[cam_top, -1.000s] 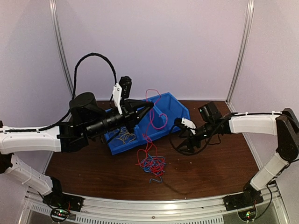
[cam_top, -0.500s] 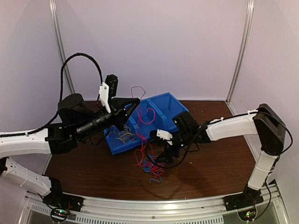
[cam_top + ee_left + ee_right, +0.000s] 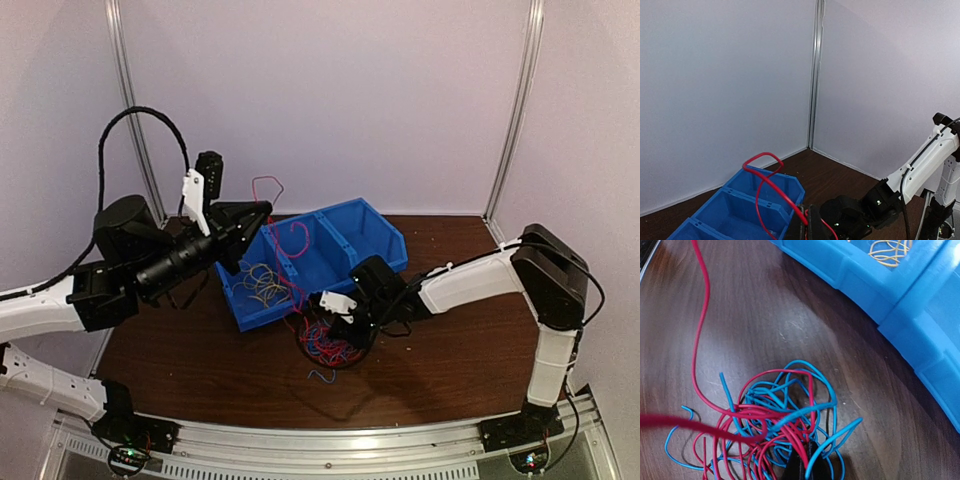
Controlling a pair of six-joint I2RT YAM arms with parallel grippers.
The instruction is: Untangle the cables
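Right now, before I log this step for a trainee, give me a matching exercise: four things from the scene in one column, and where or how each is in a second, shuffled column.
1. yellow cables
2. red and blue tangle
3. left gripper
4. right gripper

A. down at the table, shut on strands of the tangle
B. inside a compartment of the blue bin
C. raised, shut on a red cable
D. on the table in front of the bin

Pairs: 1-B, 2-D, 3-C, 4-A
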